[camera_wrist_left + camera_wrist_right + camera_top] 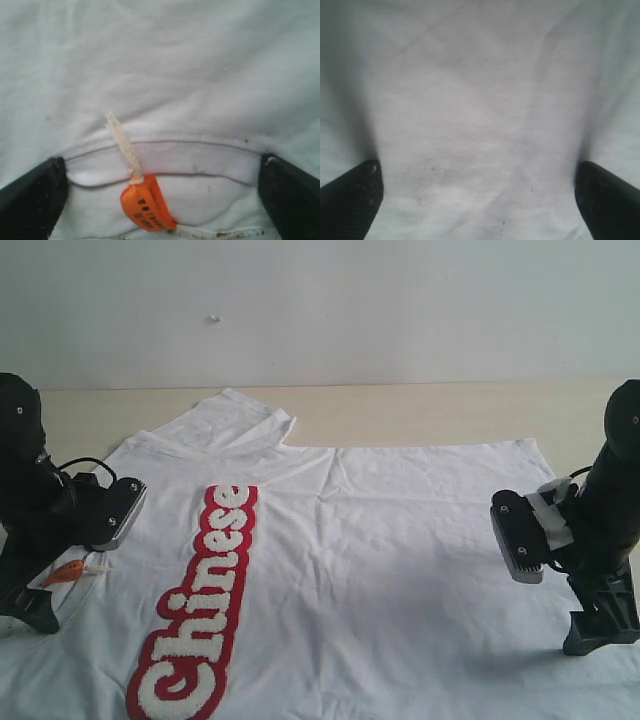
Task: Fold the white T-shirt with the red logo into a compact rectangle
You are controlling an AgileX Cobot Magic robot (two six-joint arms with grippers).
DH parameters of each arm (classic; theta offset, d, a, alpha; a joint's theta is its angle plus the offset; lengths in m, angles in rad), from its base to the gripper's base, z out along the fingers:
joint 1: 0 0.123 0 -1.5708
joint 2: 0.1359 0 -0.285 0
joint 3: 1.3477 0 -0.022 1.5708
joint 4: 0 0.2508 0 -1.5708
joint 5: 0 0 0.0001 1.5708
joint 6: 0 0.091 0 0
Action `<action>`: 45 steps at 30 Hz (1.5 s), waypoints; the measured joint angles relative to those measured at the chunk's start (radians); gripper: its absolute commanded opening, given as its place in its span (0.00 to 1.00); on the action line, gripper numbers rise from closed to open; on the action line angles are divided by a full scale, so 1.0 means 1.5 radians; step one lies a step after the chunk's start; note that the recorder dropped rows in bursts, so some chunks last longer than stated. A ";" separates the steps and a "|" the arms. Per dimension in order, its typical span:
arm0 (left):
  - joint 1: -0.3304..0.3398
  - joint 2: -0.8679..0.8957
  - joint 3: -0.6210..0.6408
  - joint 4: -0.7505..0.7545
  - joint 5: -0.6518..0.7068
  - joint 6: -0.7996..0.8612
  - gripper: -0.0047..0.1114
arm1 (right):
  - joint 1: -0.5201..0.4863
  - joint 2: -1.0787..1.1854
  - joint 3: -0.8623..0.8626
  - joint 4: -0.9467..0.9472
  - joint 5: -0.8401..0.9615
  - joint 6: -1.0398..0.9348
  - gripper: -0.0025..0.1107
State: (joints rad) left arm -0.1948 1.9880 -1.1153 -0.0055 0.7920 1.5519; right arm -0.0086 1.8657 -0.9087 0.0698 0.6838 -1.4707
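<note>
The white T-shirt (380, 560) lies spread flat across the table, front side up, its neck toward the left. The red logo (205, 610) with white "Chinese" letters runs along its left part. My left gripper (40, 605) hovers open over the collar; in the left wrist view its fingers (30, 200) stand wide apart on either side of the ribbed collar (175, 155) and the orange neck tag (147, 202). My right gripper (598, 625) is open above the shirt's right end, and plain white cloth (480, 125) fills the space between its fingers (350, 197).
A sleeve (245, 420) lies spread out at the shirt's far edge. Bare wooden tabletop (450, 410) shows behind the shirt, ending at a white wall (320, 310). The two black arms stand at the left and right edges of the exterior view.
</note>
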 measured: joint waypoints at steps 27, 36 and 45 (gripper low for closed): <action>0.014 0.003 -0.001 -0.016 -0.028 -0.039 0.07 | -0.002 0.022 -0.010 -0.006 -0.045 0.060 0.02; 0.014 -0.060 -0.002 0.026 -0.029 -0.041 0.06 | -0.002 -0.017 -0.040 -0.010 -0.066 0.078 0.02; 0.014 -0.185 -0.026 0.043 -0.017 -0.059 0.06 | -0.002 -0.131 -0.096 -0.052 0.007 0.112 0.02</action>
State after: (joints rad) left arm -0.1735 1.7098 -1.1546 0.0588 0.7670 1.4639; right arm -0.0109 1.6698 -1.0523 -0.0087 0.6943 -1.3021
